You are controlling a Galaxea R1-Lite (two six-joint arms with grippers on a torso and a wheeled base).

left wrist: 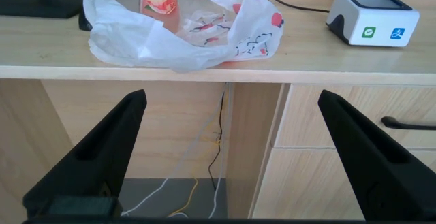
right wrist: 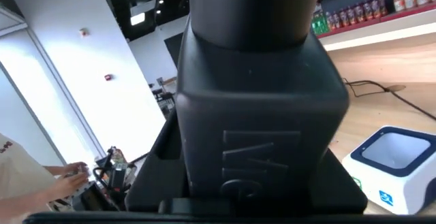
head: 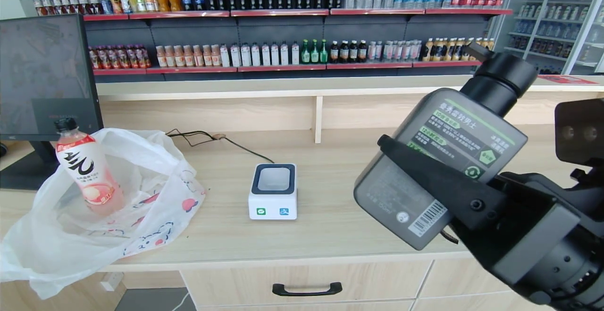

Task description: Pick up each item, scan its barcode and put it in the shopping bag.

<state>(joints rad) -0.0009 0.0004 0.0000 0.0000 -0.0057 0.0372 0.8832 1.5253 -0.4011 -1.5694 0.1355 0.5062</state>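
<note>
Grey bottle (head: 453, 136) in right fingers (head: 439, 186), raised over counter (head: 330, 235), well apart from scanner (head: 273, 190).

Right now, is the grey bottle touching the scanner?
Apart. Head view shows the bottle held in the right gripper, bare counter between it and the scanner.

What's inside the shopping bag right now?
One pink drink bottle stands inside the shopping bag. The plastic folds hide the bag's floor, so smaller items cannot be ruled out.

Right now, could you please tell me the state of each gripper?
Left gripper: open, holding nothing.
Right gripper: closed on the grey bottle.
</note>
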